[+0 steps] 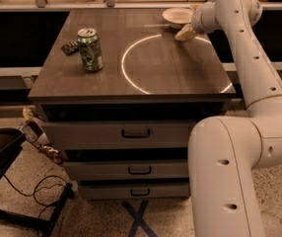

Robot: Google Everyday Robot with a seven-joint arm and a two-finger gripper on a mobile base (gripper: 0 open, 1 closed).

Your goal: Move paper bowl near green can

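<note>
As I look over the feed, gripper (185, 32): low over the far right part of the table (180, 78), just beside the near right rim of the paper bowl (177, 16)
Gripper state: part open; I cannot tell whether it touches the bowl
Arm (239, 48): white, it rises from the bulky body at my lower right and reaches over the table's right edge toward the far corner
Paper bowl: upright at the table's far edge, right of centre, well apart from the can
Green can (90, 50): upright on the left side of the table, silver top up
Small dark flat object (70, 47): lies just beside the can, on its far left
White ring (123, 65): thin circle on the dark tabletop; I see the bowl just beyond its far edge and the can outside it to the left
Drawers (136, 132): three under the top, dark handles
Floor: speckled, with a blue tape cross (138, 220) and a black cable (35, 187) at left
</note>
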